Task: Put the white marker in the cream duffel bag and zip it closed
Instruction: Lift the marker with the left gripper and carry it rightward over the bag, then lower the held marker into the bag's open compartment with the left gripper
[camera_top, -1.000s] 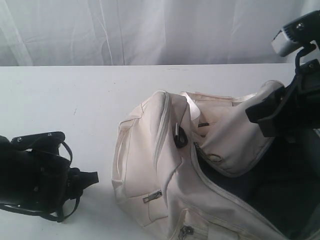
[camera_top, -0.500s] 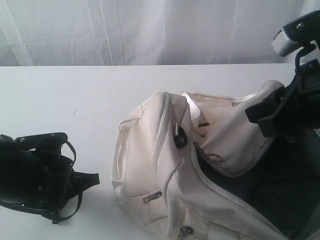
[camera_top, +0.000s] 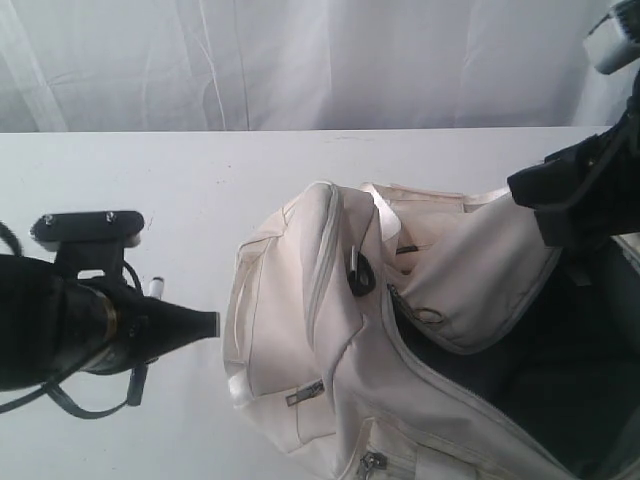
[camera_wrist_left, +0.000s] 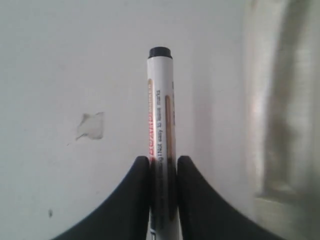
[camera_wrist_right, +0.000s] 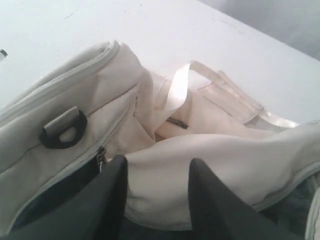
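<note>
Near the white table's (camera_top: 200, 180) left edge, the left gripper (camera_wrist_left: 162, 162) pinches the white marker (camera_wrist_left: 161, 110) just short of the cream duffel bag (camera_top: 290, 330). Bare table runs behind them to the white curtain (camera_top: 300, 60). Toward the right back corner, the right gripper (camera_wrist_right: 157, 170) hovers part open above the bag, and the bag's dark opening is exposed. Both arms sit higher than a second ago.

In the left wrist view the white marker (camera_wrist_left: 161, 100) runs off the picture's edge between the fingers of the left gripper (camera_wrist_left: 163, 162), and its label print is partly readable. In the exterior view the cream duffel bag (camera_top: 290, 330) is cut off at the bottom and right edges; its dark inside cannot be made out. The right gripper (camera_wrist_right: 158, 162) is partly cropped by that view's right edge.
</note>
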